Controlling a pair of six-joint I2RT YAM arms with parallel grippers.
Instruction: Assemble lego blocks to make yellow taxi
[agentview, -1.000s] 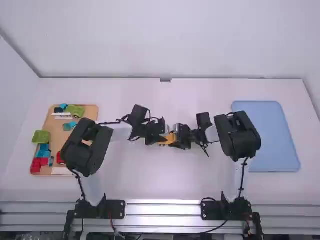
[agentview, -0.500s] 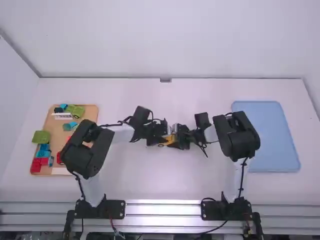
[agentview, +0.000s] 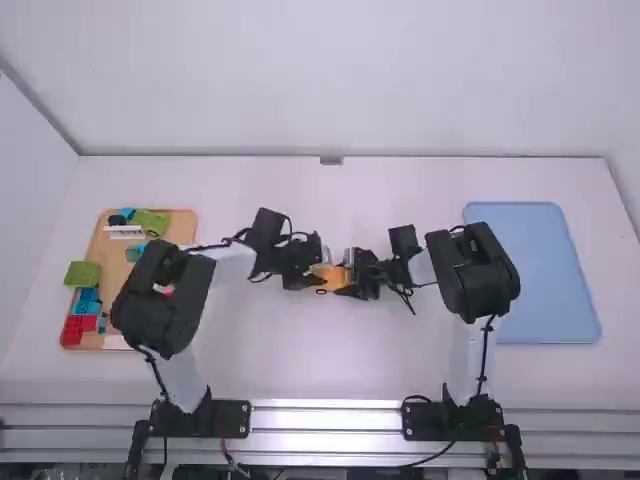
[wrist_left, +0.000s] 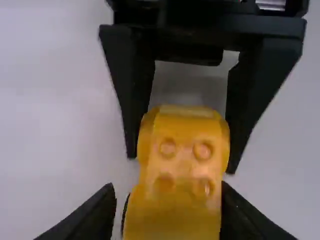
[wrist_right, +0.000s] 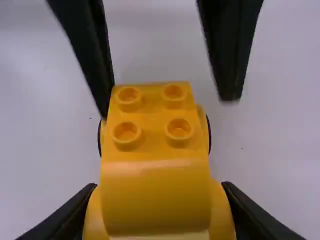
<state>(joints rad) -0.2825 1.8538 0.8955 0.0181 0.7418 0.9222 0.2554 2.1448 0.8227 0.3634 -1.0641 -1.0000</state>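
Observation:
At the middle of the table, my left gripper (agentview: 314, 276) and my right gripper (agentview: 352, 277) face each other over the yellow car (agentview: 328, 277). In the right wrist view the yellow car (wrist_right: 155, 195) has a rounded part and a studded end; my right gripper (wrist_right: 160, 187) is shut on its sides. The left gripper's fingers stand apart around the studded end, one close against it, the other off to its side. In the left wrist view my left gripper (wrist_left: 169, 195) straddles the yellow car (wrist_left: 182, 160), its studs showing.
A wooden tray (agentview: 108, 262) on the left holds green blocks (agentview: 83, 274), red blocks (agentview: 74, 330), blue blocks and a white piece (agentview: 124, 232); the left forearm hangs over its edge. A blue tray (agentview: 545, 270) lies at the right.
My left gripper has drawn back a little to the left, and its forearm has shifted left over the wooden tray. More of the yellow car shows. The right arm has barely moved.

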